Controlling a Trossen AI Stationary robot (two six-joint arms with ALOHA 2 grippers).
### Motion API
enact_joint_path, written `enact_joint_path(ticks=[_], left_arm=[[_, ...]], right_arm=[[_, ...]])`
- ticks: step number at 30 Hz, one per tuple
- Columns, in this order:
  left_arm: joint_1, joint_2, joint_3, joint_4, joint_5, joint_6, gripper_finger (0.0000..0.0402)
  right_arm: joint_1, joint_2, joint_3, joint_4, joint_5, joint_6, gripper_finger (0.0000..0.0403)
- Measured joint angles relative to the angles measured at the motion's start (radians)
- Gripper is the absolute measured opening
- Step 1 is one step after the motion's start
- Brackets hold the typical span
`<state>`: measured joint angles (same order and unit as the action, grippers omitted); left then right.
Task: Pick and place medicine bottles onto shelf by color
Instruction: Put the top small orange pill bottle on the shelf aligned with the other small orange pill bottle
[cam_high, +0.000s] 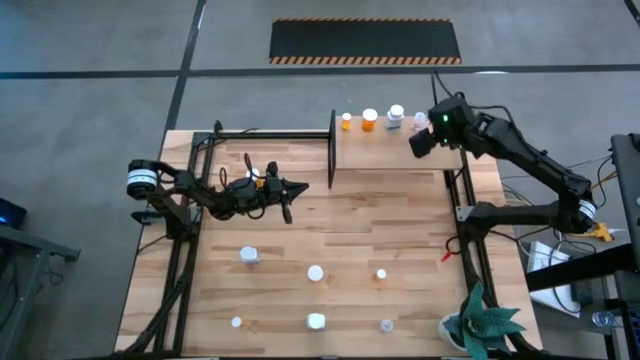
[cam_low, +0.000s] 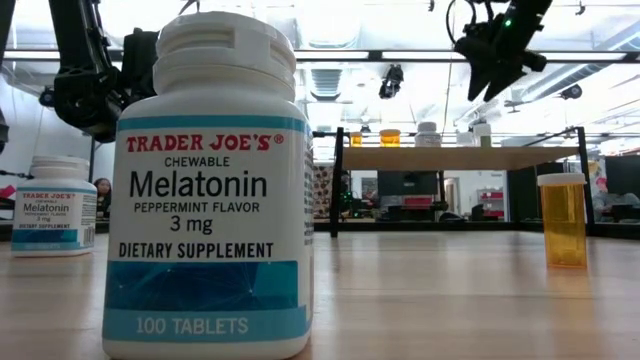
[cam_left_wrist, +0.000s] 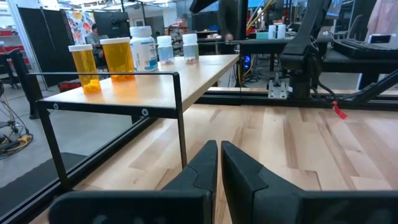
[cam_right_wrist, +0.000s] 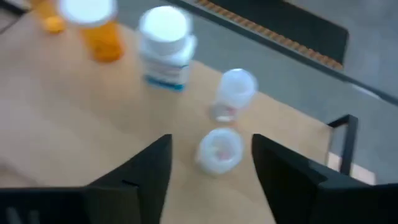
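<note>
Above the far right end of the shelf (cam_high: 390, 140), the right tool (cam_high: 428, 135) hangs with its fingers spread apart and nothing between them; a small clear bottle (cam_right_wrist: 219, 150) stands on the board directly beneath the gap. Five bottles occupy the shelf: two orange vials (cam_left_wrist: 118, 57), a white labelled bottle (cam_right_wrist: 165, 45) and two clear ones, the second (cam_right_wrist: 235, 93) close beside the first. The chief risk lies here. The clear pair stand near the shelf's edge, so a finger that drifts sideways as the arm moves could likely tip one into its neighbour or off the board; being light and narrow, they would probably roll.

The left tool (cam_high: 288, 195) sits over the middle of the worktop (cam_high: 400, 240), fingers together and empty, close beside the shelf's black corner post (cam_left_wrist: 181, 115). That post and the top rail stand between it and the board, so a careless swing could strike the frame and shake the bottles standing there.

Six bottles stand on the worktop toward the near edge, well apart from one another, among them two Melatonin bottles (cam_low: 212, 190) and an orange vial (cam_low: 563, 220). A green plant-like object (cam_high: 480, 322), not clearly identifiable, occupies the near right corner beside the right arm's base.
</note>
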<state>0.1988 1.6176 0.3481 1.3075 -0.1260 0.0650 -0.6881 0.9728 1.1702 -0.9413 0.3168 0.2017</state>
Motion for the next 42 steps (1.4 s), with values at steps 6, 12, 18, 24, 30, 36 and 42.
enact_joint_path(ticks=[6,12,18,24,30,36,42], left_arm=[[0.0,0.0,0.0,-0.009,0.0,0.003,0.0004],[0.0,0.0,0.003,-0.008,0.0,0.003,0.0004],[0.0,0.0,0.003,-0.008,0.0,0.003,0.0004],[0.0,0.0,0.003,-0.008,0.001,0.003,0.0004],[0.0,0.0,0.003,-0.008,0.008,0.003,0.0004],[0.0,0.0,0.003,-0.007,0.011,0.003,0.0004],[0.0,0.0,0.003,-0.007,0.011,0.003,0.0004]], right_arm=[[0.159,-0.084,-0.106,0.082,-0.002,0.003,0.0092],[0.339,-0.142,-0.207,0.272,-0.002,-0.097,0.0016],[0.448,-0.115,-0.239,0.38,-0.082,-0.085,0.0009],[0.528,-0.034,-0.202,0.368,-0.254,-0.004,0.0014],[0.711,0.055,-0.18,0.29,-0.145,0.09,0.0067],[0.889,0.151,-0.176,0.242,-0.084,0.283,0.0154],[1.019,0.256,-0.148,0.185,-0.098,0.469,0.025]])
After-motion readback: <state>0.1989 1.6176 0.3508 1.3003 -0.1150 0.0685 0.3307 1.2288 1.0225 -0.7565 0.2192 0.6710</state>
